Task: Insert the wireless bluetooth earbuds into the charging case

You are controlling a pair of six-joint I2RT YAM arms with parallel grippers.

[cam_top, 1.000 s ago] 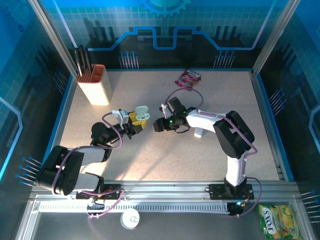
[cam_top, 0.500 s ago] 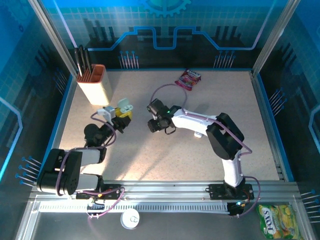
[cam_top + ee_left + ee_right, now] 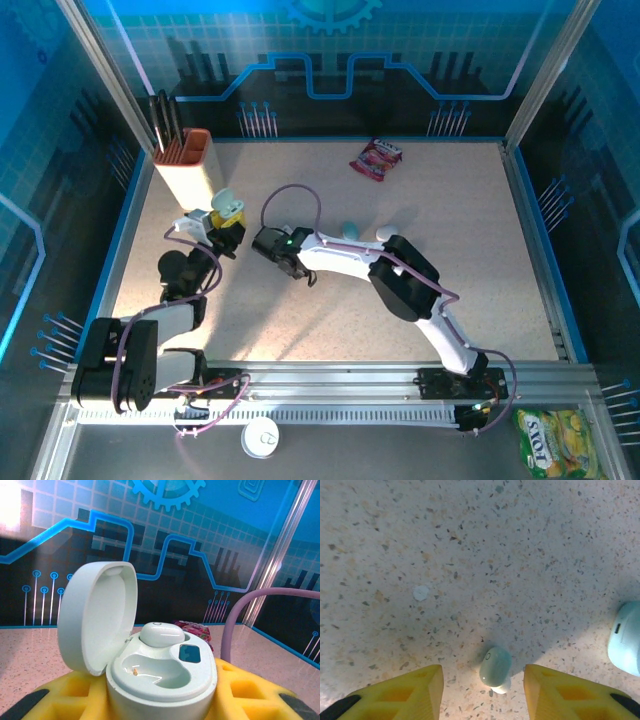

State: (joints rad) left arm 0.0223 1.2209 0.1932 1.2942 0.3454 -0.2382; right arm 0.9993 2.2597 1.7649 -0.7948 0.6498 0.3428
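A tiny, glossy pale-blue earbud (image 3: 495,666) lies on the speckled bench (image 3: 470,555) at 6 o'clock in the right wrist view, between the spread right pincer's (image 3: 482,676) yellow fingers (image 3: 405,690) and touching neither, while the left pincer (image 3: 226,232) pinches the open, rounded white charging case (image 3: 165,672).

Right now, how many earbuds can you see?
2. One earbud sits in the open white case held by the left fingers; the other earbud lies on the table between the right fingers. More may be hidden under the right arm.
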